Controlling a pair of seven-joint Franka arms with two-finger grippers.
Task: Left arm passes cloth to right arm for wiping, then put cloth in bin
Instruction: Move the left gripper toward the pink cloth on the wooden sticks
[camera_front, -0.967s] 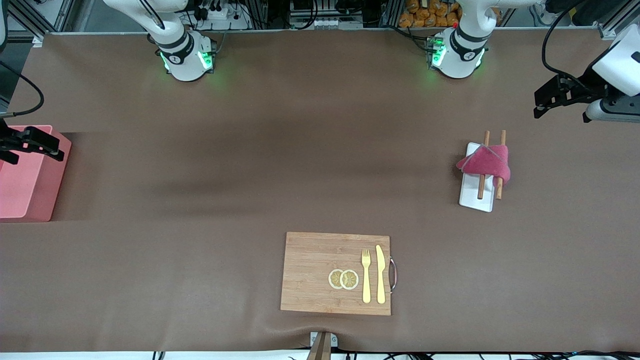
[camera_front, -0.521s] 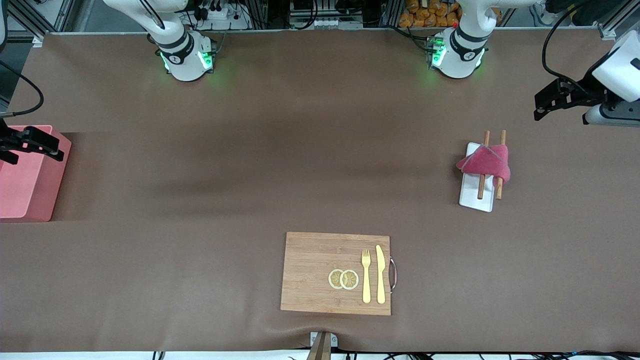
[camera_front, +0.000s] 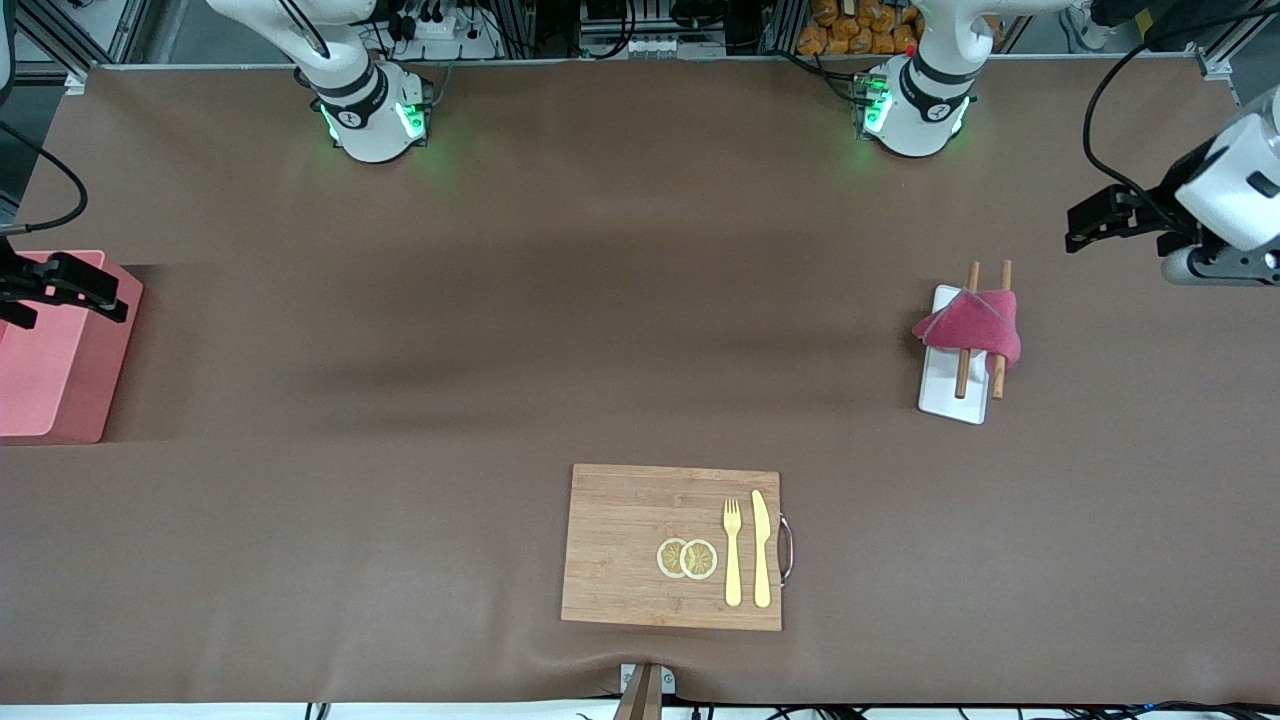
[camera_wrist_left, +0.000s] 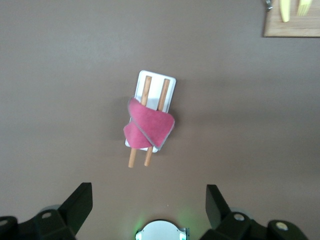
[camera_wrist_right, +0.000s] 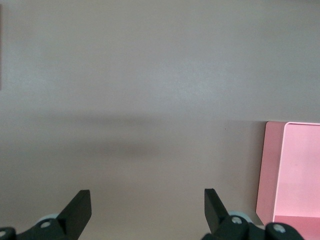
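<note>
Brown table (camera_front: 400, 350) lies bare between cloth (camera_front: 975, 328) and bin (camera_front: 60, 390); left claw (camera_wrist_left: 147, 210) and right claw (camera_wrist_right: 145, 212) gape empty.

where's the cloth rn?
The cloth lies draped over two wooden sticks on the white tray, toward the left arm's end of the table, untouched by either gripper.

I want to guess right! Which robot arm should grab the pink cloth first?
Probably the left. The left gripper hangs open at the cloth's end of the table, and the cloth lies draped over two sticks on the white tray. The right gripper waits open over the bin.
</note>
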